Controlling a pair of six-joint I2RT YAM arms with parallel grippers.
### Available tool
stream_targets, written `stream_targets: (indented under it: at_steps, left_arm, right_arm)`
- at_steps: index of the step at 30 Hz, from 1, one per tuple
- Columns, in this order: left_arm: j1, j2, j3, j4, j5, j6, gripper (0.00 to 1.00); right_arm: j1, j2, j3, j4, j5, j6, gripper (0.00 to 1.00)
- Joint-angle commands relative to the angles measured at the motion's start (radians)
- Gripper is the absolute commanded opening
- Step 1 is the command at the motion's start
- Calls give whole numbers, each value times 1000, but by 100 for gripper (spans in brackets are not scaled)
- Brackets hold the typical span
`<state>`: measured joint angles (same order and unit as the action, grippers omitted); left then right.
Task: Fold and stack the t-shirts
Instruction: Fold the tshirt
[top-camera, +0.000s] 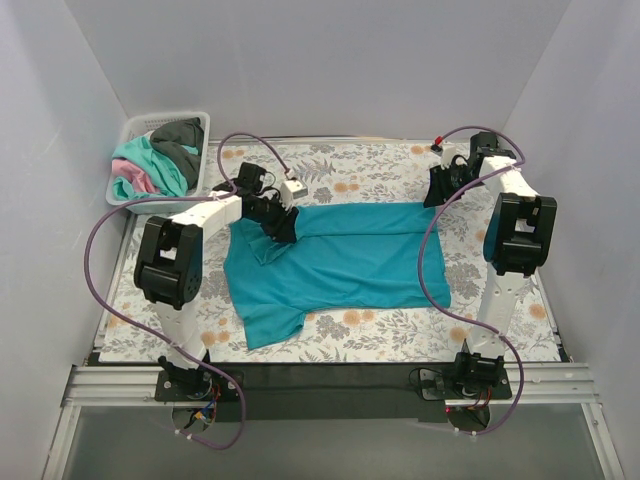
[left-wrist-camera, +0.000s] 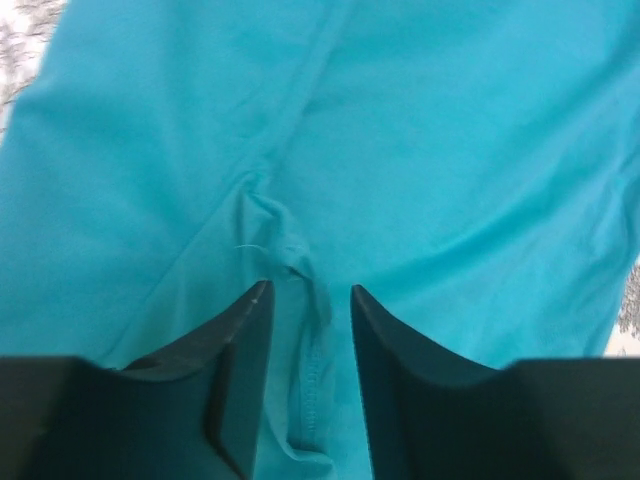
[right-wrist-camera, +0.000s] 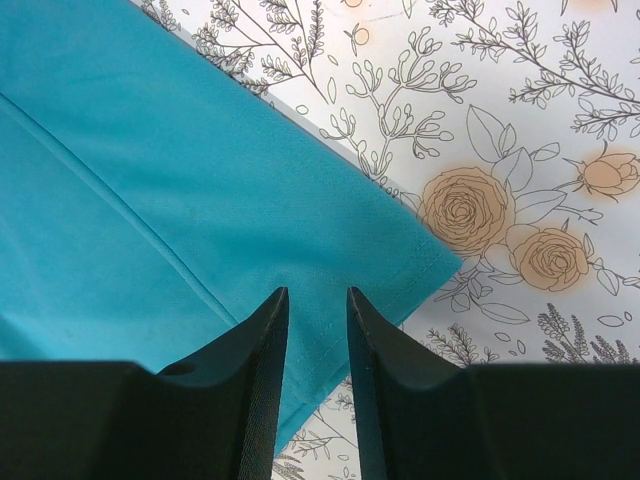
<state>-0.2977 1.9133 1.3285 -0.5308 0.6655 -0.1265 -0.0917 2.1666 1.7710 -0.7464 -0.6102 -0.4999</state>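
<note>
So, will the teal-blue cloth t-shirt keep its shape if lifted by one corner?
Probably not: the teal-blue cloth t-shirt lies creased and folded over, so it should droop. It looks thin, likely light. Pushed, it would probably bunch, not slide.

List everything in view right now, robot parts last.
teal t-shirt: one, teal-blue, spread mid-table
basket: one, white, far left corner
mint-green shirt: one, heaped in the basket
pink shirt: one, in the basket, near side
dark grey shirt: one, in the basket, far side
table cover: one, grey-and-orange floral, under the teal t-shirt
cables: two, purple, looping beside the arms
left arm: one, white and black
right arm: one, white and black
left claw: black, open just above a puckered fold of the teal t-shirt
right claw: black, at its far right corner, grip unclear
</note>
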Motion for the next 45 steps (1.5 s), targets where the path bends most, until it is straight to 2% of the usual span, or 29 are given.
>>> stream_targets:
  at_steps: [1, 5, 9, 16, 26, 33, 36, 39, 40, 45]
  left_arm:
    - [-29, -65, -28, -93, 52, 83, 39]
    - [-21, -71, -8, -117, 56, 48, 36]
    - [57, -69, 57, -87, 106, -62, 31]
    - [60, -4, 83, 72, -3, -197, 30]
    - [-67, 87, 67, 54, -73, -171, 24]
    - [-83, 28, 40, -35, -60, -154, 26]
    - [-49, -51, 40, -40, -52, -192, 32]
    - [52, -69, 78, -17, -21, -263, 37]
    - [92, -66, 87, -8, -32, -275, 37]
    - [132, -36, 60, 84, -167, -326, 37]
  right_arm:
    - [6, -13, 15, -5, -17, 0, 32]
    - [12, -10, 22, -4, -7, 1, 31]
    - [23, -2, 44, -2, 6, 12, 30]
    - [38, 25, 80, 1, 12, 37, 26]
    - [49, 50, 88, 5, 33, 44, 21]
    - [61, 49, 70, 4, 47, 43, 21]
    - [64, 35, 59, 5, 47, 41, 21]
    - [64, 19, 62, 10, 43, 55, 21]
    - [66, 15, 65, 13, 43, 61, 21]
    - [81, 35, 84, 39, 64, 104, 22]
